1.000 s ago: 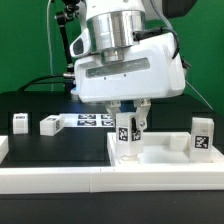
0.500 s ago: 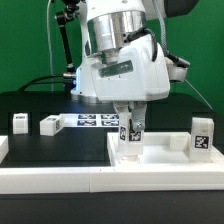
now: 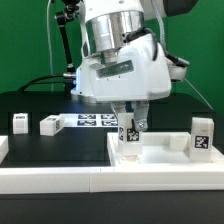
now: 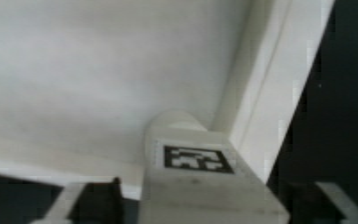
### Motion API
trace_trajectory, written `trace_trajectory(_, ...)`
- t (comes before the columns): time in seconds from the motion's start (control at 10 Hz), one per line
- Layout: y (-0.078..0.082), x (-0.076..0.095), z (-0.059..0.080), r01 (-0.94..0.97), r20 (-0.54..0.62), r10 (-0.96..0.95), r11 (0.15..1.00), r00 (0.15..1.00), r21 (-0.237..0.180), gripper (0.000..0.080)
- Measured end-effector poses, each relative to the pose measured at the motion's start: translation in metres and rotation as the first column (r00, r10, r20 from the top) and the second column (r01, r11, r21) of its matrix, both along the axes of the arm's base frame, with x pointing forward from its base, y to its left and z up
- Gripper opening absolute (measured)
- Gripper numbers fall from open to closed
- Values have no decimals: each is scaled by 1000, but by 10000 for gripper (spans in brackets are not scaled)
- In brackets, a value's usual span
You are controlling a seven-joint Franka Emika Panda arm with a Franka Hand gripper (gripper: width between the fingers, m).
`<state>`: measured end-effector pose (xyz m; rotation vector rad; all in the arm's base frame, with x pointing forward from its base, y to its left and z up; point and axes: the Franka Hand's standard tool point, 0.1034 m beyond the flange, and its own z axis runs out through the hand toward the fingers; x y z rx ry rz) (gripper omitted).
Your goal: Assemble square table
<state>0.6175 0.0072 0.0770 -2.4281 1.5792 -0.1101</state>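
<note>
In the exterior view, my jaws were clenched on a leg [image 3: 129,132], holding it upright on the square slab [image 3: 165,158], near the slab's end toward the exterior view's left. A second earlier they had stood just as wide about that leg, with my wrist facing square-on. Then the wrist swung round, and over the last half second nothing shifted. I judged that to be one twist toward seating the leg, with more turning probably due. A second leg [image 3: 201,137] stood at the slab's end on the exterior view's right. One loose leg [image 3: 19,122] and another loose leg [image 3: 49,124] lay on the table [image 3: 60,145], well apart from me.

In the wrist view, the gripped leg [image 4: 197,150] stood on the slab's floor, just beside the raised rim [image 4: 274,60], with its tag toward the camera.
</note>
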Motion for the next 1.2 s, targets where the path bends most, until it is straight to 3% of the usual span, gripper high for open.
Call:
trace_trajectory(0.1, 2, -1, 0, -78, 4, 78, 997, 997, -14, 460)
trace_trajectory(0.2, 4, -1, -1, -201, 8, 202, 979, 979, -44, 611)
trace_trajectory(0.7, 5, -1, -1, -529, 29, 537, 839, 843, -128, 649)
trace_trajectory(0.9, 3, 0, 0, -693, -6, 704, 697, 710, -184, 649)
trace_trajectory(1.2, 4, 3, 4, -847, -54, 864, 476, 501, -235, 649)
